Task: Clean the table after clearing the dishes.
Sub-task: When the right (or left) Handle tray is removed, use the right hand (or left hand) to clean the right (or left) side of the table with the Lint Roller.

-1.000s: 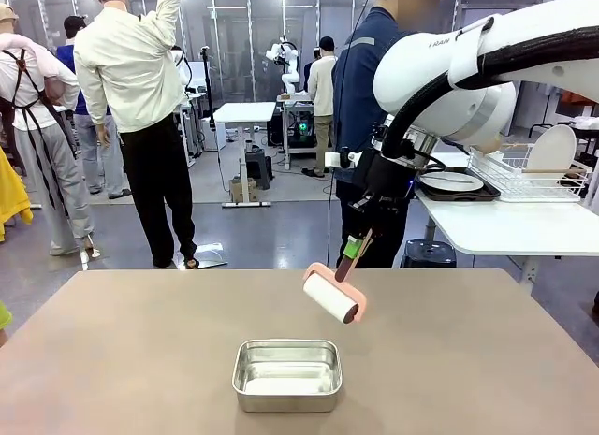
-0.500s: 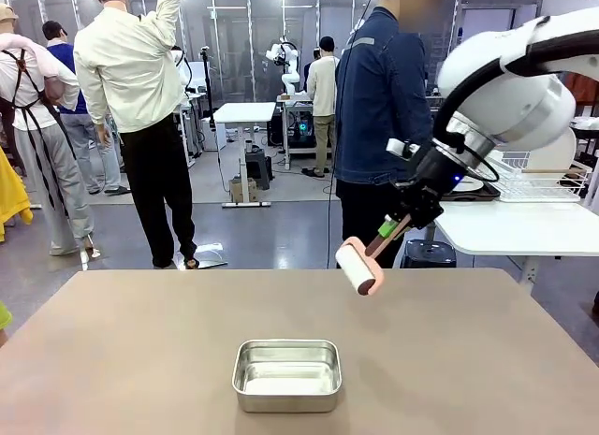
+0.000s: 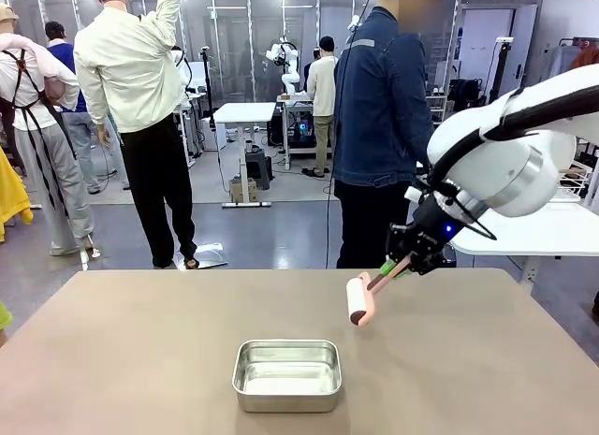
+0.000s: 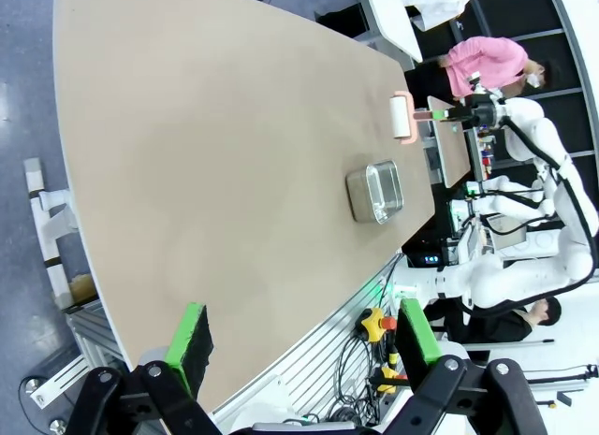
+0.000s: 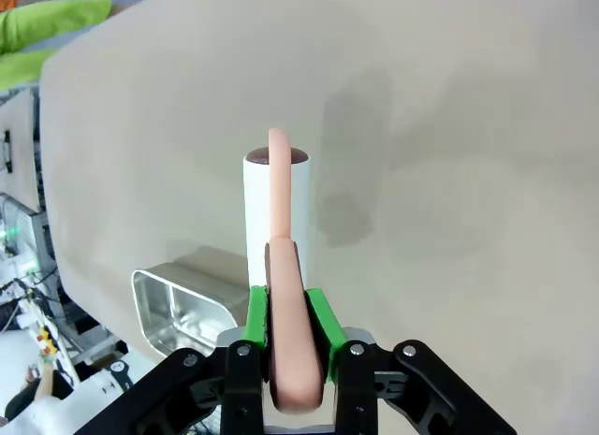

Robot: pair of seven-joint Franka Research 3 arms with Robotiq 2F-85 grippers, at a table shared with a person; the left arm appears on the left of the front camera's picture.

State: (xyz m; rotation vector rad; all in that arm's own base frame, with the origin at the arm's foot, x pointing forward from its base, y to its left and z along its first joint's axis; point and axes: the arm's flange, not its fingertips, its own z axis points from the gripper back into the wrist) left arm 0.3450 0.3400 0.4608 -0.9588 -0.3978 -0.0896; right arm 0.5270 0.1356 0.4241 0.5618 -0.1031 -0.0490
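Observation:
My right gripper is shut on the pink handle of a lint roller with a white roll. The roller hangs low over the taupe table, right of centre and beyond the steel pan. In the right wrist view the green pads of my right gripper clamp the handle and the lint roller points away over the table, its shadow lying beside it. My left gripper is open and empty, high above the table near its edge. The dishes are partly hidden behind my right arm.
A small steel pan sits at the table's front centre; the pan lies just left of the roller in the right wrist view. A person in a navy jacket stands at the far edge. A white side table stands at the right.
My right arm has swung to the right and dropped, carrying the roller from above the pan's far side to lower over the table's right half. The person has stayed in about the same place.

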